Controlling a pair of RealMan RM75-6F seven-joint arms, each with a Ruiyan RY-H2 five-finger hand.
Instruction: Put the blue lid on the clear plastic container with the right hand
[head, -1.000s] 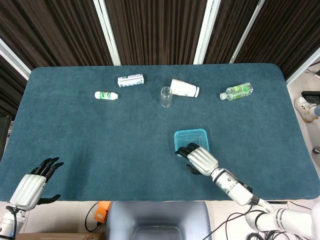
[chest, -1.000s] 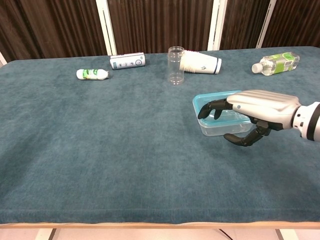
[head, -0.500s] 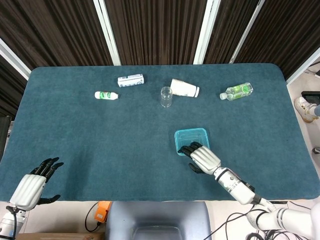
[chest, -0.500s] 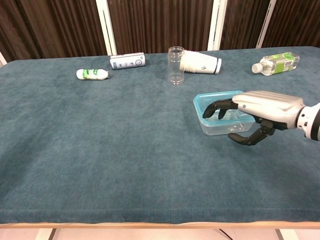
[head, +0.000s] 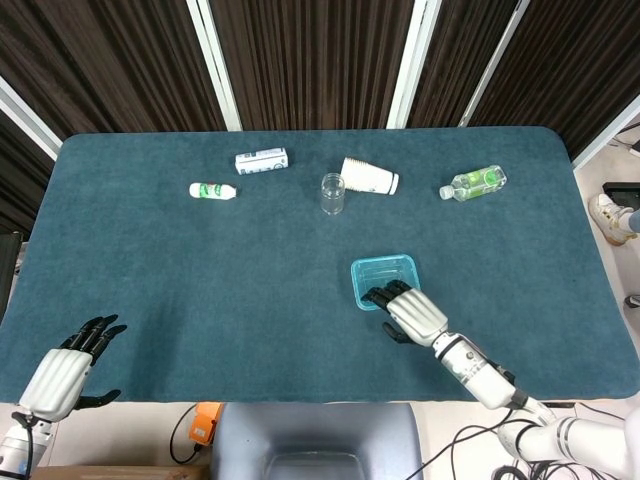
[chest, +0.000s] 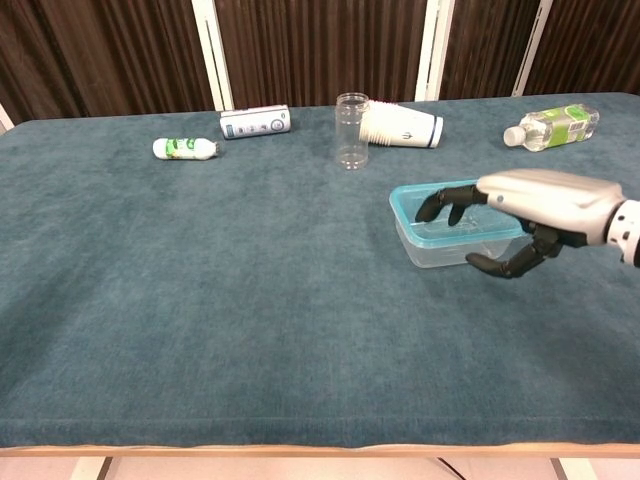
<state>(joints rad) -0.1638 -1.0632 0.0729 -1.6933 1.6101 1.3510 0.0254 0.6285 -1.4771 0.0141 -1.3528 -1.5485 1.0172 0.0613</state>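
right robot hand (head: 415, 312): has drawn back to the right and toward the near table edge across the three head views; in the chest view it has slid right and risen a little.
fingers (chest: 446, 202): earlier curled over the near left corner of the lid, reaching well onto it; now only their tips lie over the near left part of the rim, the thumb below the near wall.
lid (head: 384, 279): more of its blue top shows now, most of it uncovered, seated on the container (chest: 455, 247).
lid and container: shifted slightly right and far on the table with the hand's pull.
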